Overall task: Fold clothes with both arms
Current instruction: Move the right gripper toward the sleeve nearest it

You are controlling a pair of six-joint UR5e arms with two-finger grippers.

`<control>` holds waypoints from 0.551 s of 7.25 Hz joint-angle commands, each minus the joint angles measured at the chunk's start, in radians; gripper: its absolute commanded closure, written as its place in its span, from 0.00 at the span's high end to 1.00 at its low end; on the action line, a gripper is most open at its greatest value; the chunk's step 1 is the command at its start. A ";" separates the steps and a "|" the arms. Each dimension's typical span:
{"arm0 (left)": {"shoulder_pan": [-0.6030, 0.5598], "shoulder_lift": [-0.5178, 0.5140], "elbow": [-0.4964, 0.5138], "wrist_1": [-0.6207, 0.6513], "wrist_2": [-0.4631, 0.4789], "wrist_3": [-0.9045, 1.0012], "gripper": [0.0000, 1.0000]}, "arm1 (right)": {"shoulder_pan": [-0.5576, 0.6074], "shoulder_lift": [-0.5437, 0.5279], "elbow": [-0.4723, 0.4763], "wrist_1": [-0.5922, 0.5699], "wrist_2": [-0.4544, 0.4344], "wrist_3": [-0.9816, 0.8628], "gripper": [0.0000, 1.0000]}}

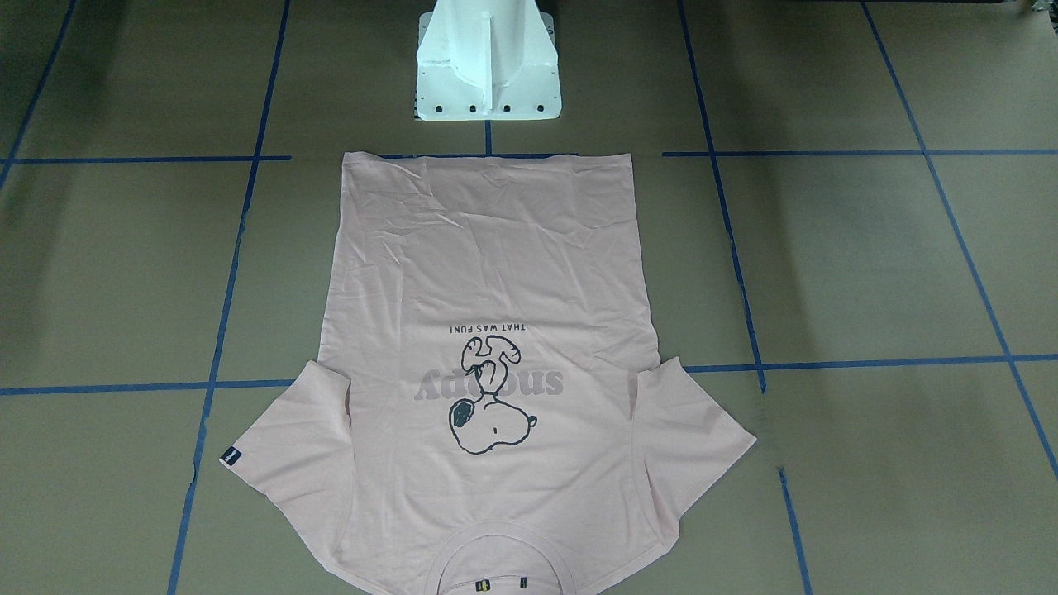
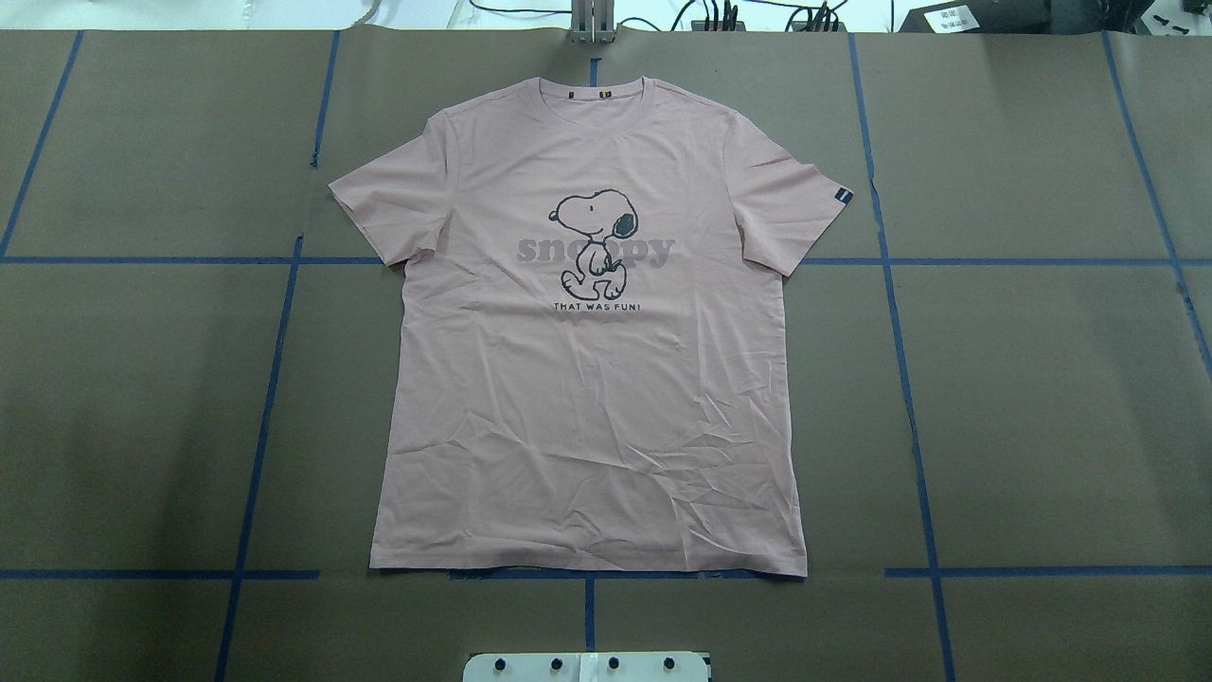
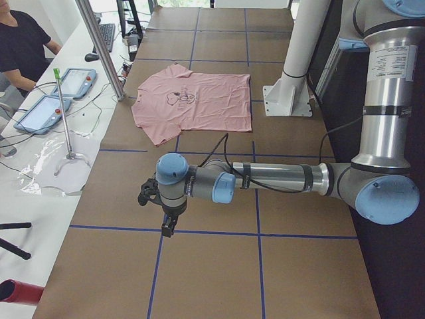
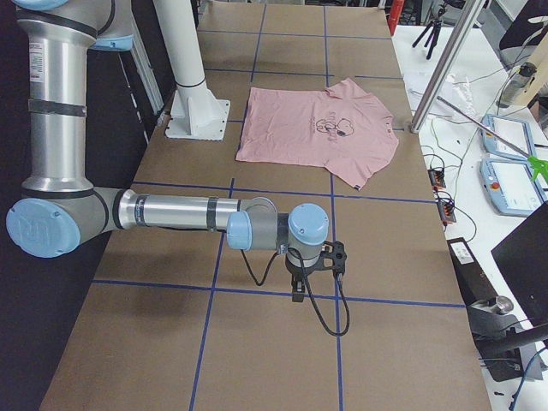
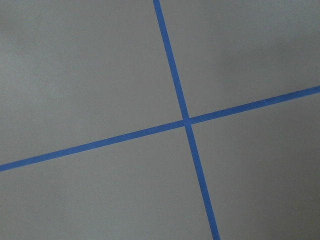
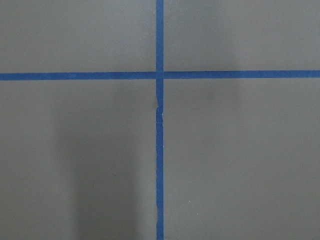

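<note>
Pink cotton on brown paper: seen from across the table, the T-shirt (image 1: pixel 496 273) lies flat and print-up on the table (image 1: pixel 868 264), its hem near the white pedestal (image 1: pixel 488 66) and its collar at the far side from the robot. No arm is over it.

From overhead, creases crowd the lower half above the hem. A fold laid over them would likely press them in.

From the robot's left end, the left arm (image 3: pixel 279 178) reaches low over bare paper, well apart from the shirt. The left gripper (image 3: pixel 169 226) points down, and I cannot tell how its jaws are set. A person (image 3: pixel 23 40) sits at the bench beyond.

From the right end, the right arm (image 4: pixel 180 212) mirrors it. The right gripper (image 4: pixel 298 291) hangs above a blue tape line (image 4: pixel 257 291), its jaw setting also unreadable.

Both wrist cameras show only paper and crossed tape.

No fold has begun. Thin cloth flat on paper is hard to pinch, so a finger may catch only one layer. Uneven lifts by the two arms would skew the fold.
</note>
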 commanded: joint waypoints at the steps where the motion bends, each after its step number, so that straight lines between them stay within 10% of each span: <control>1: 0.000 0.000 -0.001 0.000 0.001 0.000 1.00 | -0.001 0.009 0.009 0.000 0.003 0.006 1.00; 4: 0.005 -0.087 -0.046 -0.006 -0.001 -0.003 1.00 | -0.044 0.145 -0.001 0.000 0.003 0.026 1.00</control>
